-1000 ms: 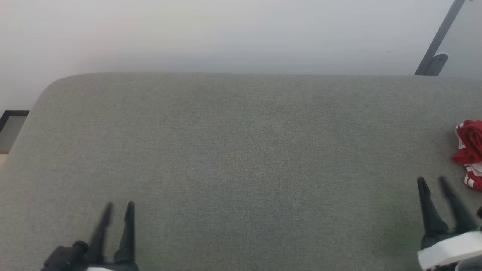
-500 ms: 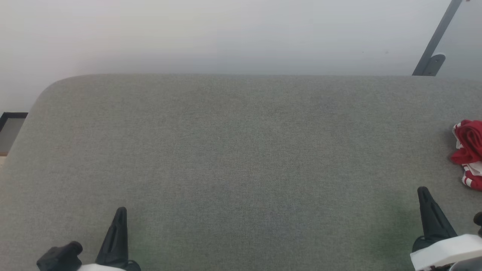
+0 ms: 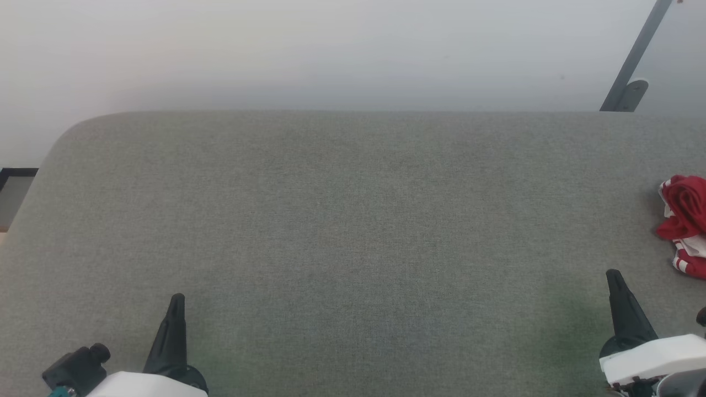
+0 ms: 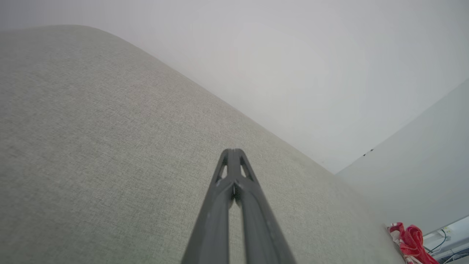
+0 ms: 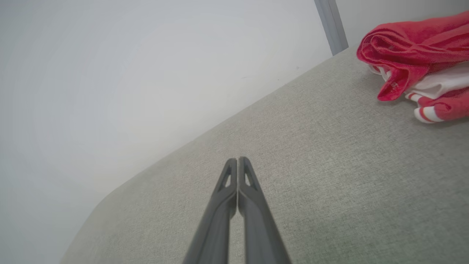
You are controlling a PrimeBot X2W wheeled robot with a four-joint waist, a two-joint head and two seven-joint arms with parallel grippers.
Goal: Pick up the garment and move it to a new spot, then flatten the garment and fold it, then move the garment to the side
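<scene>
left gripper (image 3: 176, 299): fingers pressed together, nothing between, above grey fabric surface (image 3: 353, 220)
right gripper (image 3: 612, 274): same, tips closed, empty
garment (image 3: 683, 212): crumpled red-and-white heap on surface, ahead and right of right gripper, not touching; well apart from left gripper, far to its right

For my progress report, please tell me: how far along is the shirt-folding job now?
Nothing looks done yet: the garment lies crumpled on the grey surface, far to the robot's right. Nothing is in hand: the left gripper and the right gripper are shut and empty. Picking up, moving, flattening and folding remain.
</scene>
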